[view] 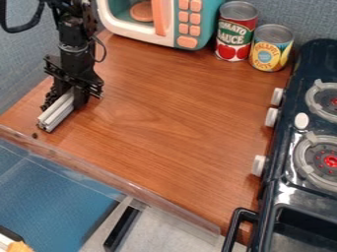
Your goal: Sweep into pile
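Black plastic toy stove (299, 196) sits closest; my black gripper (65, 97) pinches a silver metal bar (57, 112), its end pointing near a tiny dark crumb (35, 135) at the brown wooden tabletop (158, 138)'s front edge.

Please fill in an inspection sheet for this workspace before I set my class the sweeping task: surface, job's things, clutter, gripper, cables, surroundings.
Surface: brown wood-look counter, with a clear strip along its front edge.
Job's things: pale grey bar, slanting down to the counter at the left; small dark bit just past its lower end.
Clutter: red-labelled can and yellow-labelled can, both upright at the back.
Gripper: black gripper at the left, holding the bar.
Cables: black cable looping out beside the arm, above the counter.
Surroundings: toy microwave at the back; toy stove along the right.
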`<state>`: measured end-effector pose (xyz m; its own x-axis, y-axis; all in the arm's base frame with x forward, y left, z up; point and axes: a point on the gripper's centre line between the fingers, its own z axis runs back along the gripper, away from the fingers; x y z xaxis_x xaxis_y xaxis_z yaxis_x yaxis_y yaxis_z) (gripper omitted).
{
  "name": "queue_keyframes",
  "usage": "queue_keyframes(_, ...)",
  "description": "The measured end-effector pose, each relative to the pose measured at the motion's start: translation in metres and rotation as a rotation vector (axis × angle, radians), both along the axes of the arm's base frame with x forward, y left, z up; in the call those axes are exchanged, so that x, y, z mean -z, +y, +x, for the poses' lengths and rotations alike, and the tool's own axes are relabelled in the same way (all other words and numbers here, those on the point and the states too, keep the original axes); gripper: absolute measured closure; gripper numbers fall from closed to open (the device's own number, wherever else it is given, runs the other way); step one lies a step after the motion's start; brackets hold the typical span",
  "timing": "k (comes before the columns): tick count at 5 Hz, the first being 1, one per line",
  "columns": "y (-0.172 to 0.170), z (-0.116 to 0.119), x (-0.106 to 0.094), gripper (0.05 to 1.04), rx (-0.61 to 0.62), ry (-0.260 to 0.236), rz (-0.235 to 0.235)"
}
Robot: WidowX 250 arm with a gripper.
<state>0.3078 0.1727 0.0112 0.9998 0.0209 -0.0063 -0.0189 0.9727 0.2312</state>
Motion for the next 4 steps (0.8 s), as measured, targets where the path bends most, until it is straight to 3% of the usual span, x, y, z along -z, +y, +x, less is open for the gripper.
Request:
queue_keyframes(1, -0.005, -0.002, 0.000, 0.695, -0.029, 0.014, -0.030)
queue_keyframes(2, -0.020, -0.006, 0.000, 0.695, -0.051, 0.049, -0.100)
queue_keyframes(3, -0.051, 0.000, -0.034, 0.695, -0.042, -0.001, -0.175)
queue_keyframes(4, -0.085, -0.001, -0.049, 0.695, -0.036, -0.026, -0.206)
